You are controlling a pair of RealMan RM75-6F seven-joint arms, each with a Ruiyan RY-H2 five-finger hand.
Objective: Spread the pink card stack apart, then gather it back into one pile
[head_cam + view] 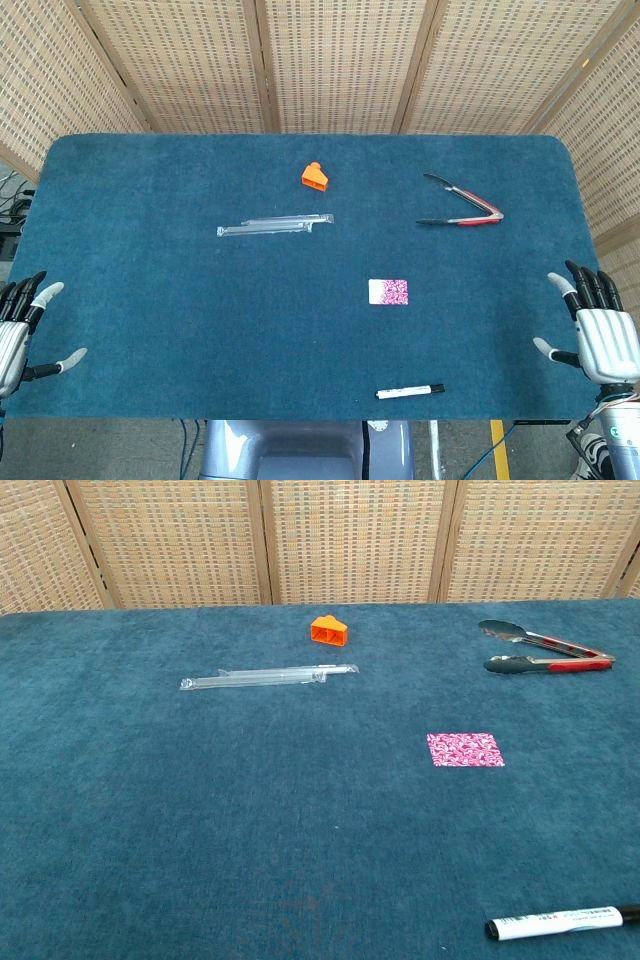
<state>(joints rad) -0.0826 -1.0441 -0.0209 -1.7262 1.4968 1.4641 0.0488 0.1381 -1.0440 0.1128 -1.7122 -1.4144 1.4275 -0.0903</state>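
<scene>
The pink card stack (388, 291) lies flat as one squared pile on the blue carpeted table (150, 300), right of centre, untouched. The left hand (22, 325) rests at the table's left edge, fingers spread, holding nothing; the right hand (597, 330) sits at the right edge, likewise spread and empty.

Risks: the cards are thin and flat, and the napped cloth likely drags on them, so a sideways push may shift the whole pile rather than fan it, or buckle the top card. The black-capped marker (410, 390), a smooth cylinder lying near the front edge, could roll if brushed on approach.

The stack is rectangular with a mottled pink-and-white face; its thickness cannot be judged from these views. The metal tongs (462, 203) with red grips lie well apart.
</scene>
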